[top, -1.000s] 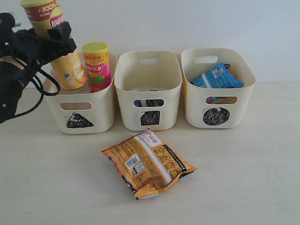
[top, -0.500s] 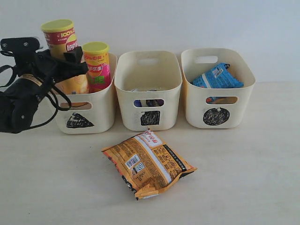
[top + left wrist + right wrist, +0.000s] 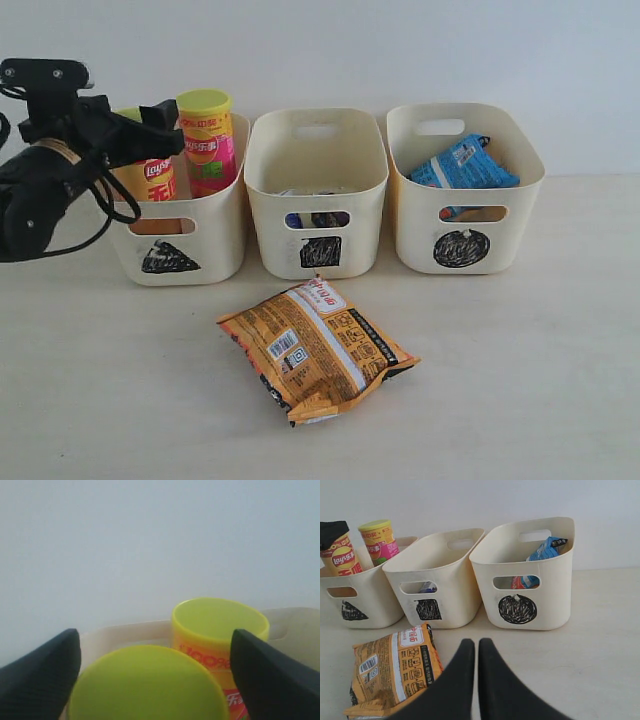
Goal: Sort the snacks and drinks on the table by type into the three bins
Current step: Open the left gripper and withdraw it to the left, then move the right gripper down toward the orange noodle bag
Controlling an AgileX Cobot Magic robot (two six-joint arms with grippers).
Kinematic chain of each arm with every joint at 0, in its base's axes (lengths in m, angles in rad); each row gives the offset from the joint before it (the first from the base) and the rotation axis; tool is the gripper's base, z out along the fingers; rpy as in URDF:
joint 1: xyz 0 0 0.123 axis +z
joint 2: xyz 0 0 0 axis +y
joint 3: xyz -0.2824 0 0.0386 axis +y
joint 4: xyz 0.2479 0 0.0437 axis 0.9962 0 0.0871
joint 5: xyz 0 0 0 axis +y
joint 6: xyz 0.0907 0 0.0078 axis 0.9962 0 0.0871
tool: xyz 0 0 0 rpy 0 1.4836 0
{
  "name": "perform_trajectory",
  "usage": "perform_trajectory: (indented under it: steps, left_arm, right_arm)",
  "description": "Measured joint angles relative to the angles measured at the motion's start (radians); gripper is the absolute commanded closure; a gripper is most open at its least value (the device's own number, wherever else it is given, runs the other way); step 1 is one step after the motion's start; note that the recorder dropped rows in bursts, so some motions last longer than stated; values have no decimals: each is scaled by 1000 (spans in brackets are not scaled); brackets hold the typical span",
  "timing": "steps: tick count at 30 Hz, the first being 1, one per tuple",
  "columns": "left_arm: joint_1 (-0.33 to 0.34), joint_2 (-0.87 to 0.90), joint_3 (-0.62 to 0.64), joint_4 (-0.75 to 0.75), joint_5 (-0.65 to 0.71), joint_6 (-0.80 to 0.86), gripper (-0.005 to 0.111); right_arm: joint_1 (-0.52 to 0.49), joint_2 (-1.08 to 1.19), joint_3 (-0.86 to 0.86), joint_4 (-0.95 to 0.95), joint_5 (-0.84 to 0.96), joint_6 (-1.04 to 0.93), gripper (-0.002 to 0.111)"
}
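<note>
Left gripper [image 3: 165,128]: spread wide and grasping nothing, one finger on either side of the yellow-red can's [image 3: 150,180] lid.
Triangle bin [image 3: 215,250]: both cans stand upright inside, the yellow-red can just beside the pink can [image 3: 205,140].
Square bin [image 3: 270,200]: the drinks [image 3: 322,218] are only glimpsed through its slot.
Orange packet [image 3: 315,350]: the one item not binned. It lies flat on the table [image 3: 520,380], near the square bin's front and clear of it.
Packet axis: slanted, with the far end toward the triangle and square bins and the near end toward the front right.
Circle bin [image 3: 420,240]: a blue packet [image 3: 465,165] leans inside. This is probably where the orange packet belongs.
Right gripper [image 3: 476,642]: clenched and empty, well above the table, outside the exterior view.
Key relation: the packet lies well below the right gripper's tips, off toward the triangle-bin side.
Nearer arm: probably the right, since the left is up at the far bin.
Next move calls for: opening, shifting toward the packet, and closing across its short width.
</note>
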Motion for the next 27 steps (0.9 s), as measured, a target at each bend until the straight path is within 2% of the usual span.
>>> perform_trajectory:
  steps: [4, 10, 18, 23, 27]
  left_arm:
    - [0, -90, 0, -4, 126, 2, 54]
    - [0, -244, -1, -4, 323, 2, 102]
    - [22, -395, 22, -70, 592, 4, 103]
    - [103, -471, 80, -123, 783, 2, 103]
    - [155, -546, 149, -136, 856, -4, 103]
  right_arm:
    - [0, 0, 0, 0, 0, 0, 108]
    - [0, 0, 0, 0, 0, 0, 108]
    - [0, 0, 0, 0, 0, 0, 108]
    - [0, 0, 0, 0, 0, 0, 108]
    - [0, 0, 0, 0, 0, 0, 108]
